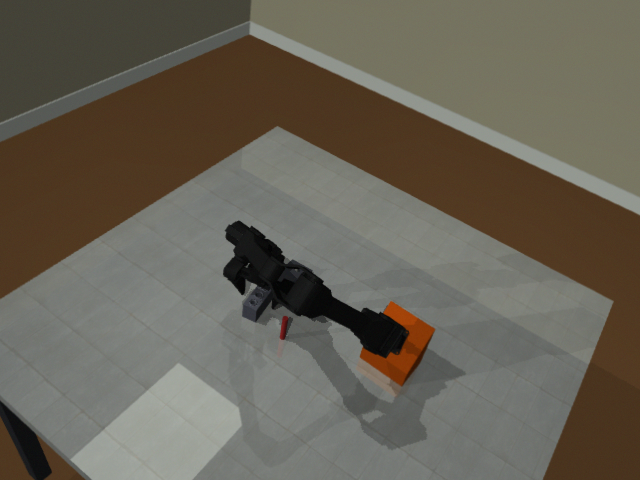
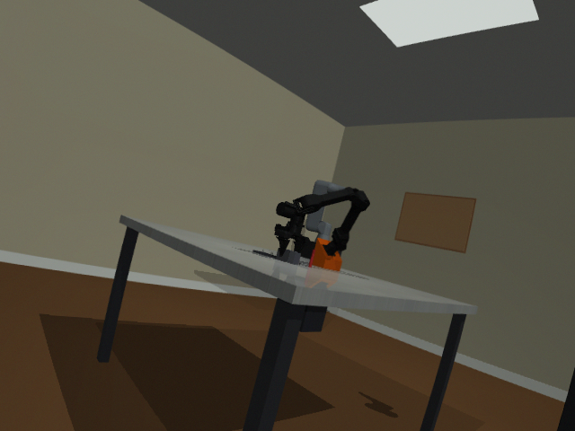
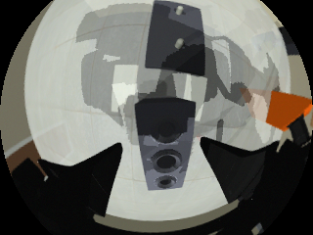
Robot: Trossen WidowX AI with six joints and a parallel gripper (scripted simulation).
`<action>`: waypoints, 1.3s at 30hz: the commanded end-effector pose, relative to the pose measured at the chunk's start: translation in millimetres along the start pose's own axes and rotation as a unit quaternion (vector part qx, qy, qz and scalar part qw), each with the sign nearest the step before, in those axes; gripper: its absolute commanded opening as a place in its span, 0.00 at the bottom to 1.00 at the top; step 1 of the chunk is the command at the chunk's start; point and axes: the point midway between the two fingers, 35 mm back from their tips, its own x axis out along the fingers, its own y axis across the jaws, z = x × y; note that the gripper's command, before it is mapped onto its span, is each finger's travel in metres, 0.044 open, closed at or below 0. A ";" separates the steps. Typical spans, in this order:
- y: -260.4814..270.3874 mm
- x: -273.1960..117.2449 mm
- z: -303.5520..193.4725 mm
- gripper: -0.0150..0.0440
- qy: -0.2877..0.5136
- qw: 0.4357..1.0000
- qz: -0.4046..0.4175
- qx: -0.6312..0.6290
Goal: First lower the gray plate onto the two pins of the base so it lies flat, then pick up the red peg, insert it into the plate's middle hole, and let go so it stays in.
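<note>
My gripper (image 1: 258, 299) (image 2: 292, 253) (image 3: 161, 144) is open and empty, with one finger to each side of the gray plate (image 1: 251, 311) (image 2: 292, 258) (image 3: 183, 143). The plate is a thick gray bar with three round holes and rests on the table, not on the pins. The base (image 1: 295, 273) (image 3: 166, 44) is a dark flat block with two light pins, in line with the plate just beyond it in the wrist view. The arm partly hides it in the top view. The red peg (image 1: 283, 328) (image 2: 312, 258) stands upright near the plate; the wrist view barely shows it.
An orange block (image 1: 398, 356) (image 2: 327, 259) (image 3: 286, 108) stands under the arm's foot, to the right of the peg in the top view. The arm reaches from it over the base. The gray table (image 1: 439, 413) (image 2: 204, 252) carries all of these.
</note>
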 end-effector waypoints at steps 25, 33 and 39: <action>-1.3 18.2 -1.0 0.50 0.003 1.000 0.001 0.003; 0.1 10.9 0.2 0.25 0.002 1.000 0.001 0.003; 2.9 -7.3 2.8 0.25 -0.001 1.000 0.000 0.003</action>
